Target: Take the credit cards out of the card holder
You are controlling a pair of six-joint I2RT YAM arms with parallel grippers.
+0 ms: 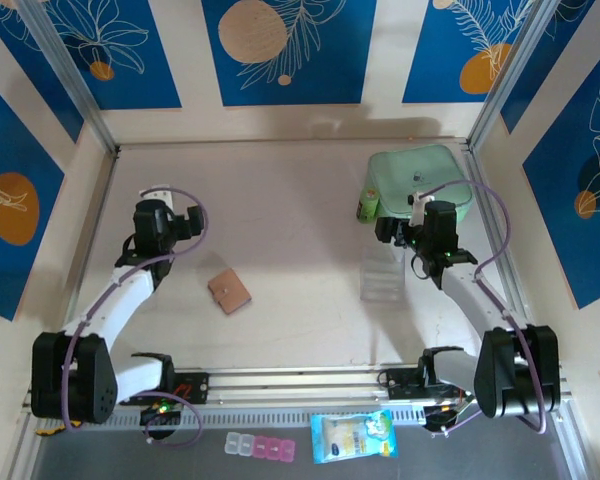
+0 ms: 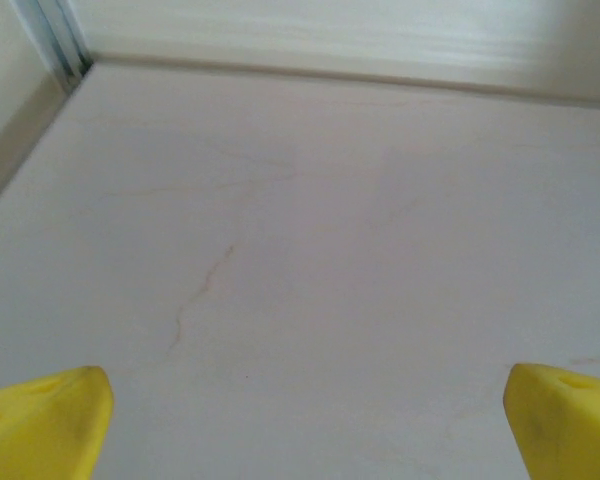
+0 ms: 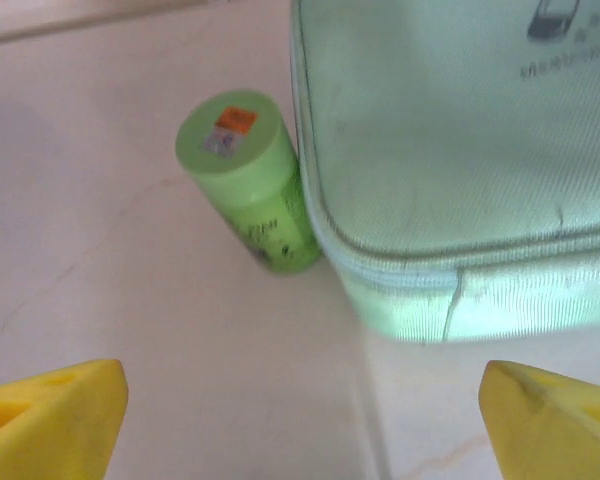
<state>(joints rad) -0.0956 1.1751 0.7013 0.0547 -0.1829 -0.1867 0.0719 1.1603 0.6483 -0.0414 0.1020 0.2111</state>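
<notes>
Card holder (image 1: 229, 291) lies flat and untouched (tan, squarish): your left claw (image 2: 308, 410), fingers spread wide, hovers over bare counter (image 2: 310, 200) with the holder off to its right, while your right claw (image 3: 305, 415), likewise spread, faces a green bottle (image 3: 248, 190) just beside the mint-green case (image 3: 460, 150).

The card holder (image 1: 229, 291) lies on the table (image 1: 300, 190), left of centre. At the far right sits a case (image 1: 420, 175), with a bottle (image 1: 368, 208) against its left side and a box (image 1: 385, 275) before it.
</notes>
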